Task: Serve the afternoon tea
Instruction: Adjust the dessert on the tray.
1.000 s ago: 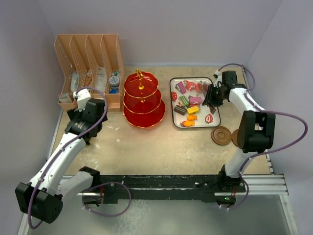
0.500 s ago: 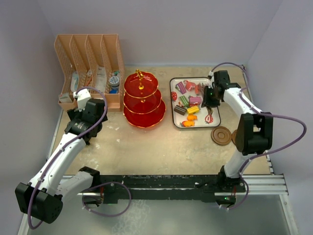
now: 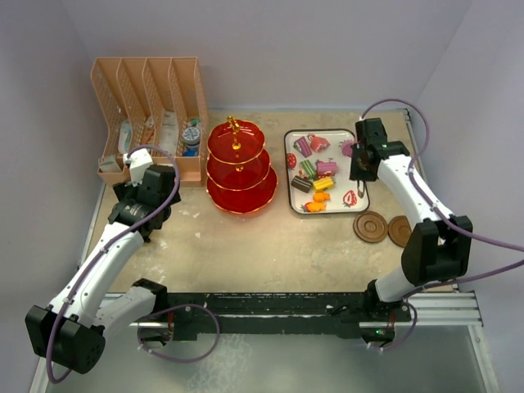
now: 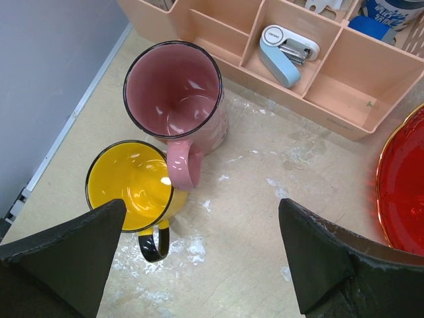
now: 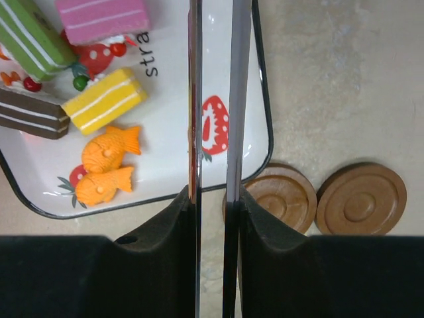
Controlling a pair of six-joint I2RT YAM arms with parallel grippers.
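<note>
Right gripper (image 5: 215, 199) shifted, pinching tongs (image 5: 237, 99), left gripper (image 4: 201, 218) agape

We saw soft, even light from above on the worktop (image 3: 270, 237), with only faint shadows; small white glints sat inside the pink mug (image 4: 173, 99) and yellow mug (image 4: 129, 185); the metal tongs (image 5: 236, 99) gleamed in bright streaks; the left fingers (image 4: 318, 258) looked dark and soft-edged.
</note>
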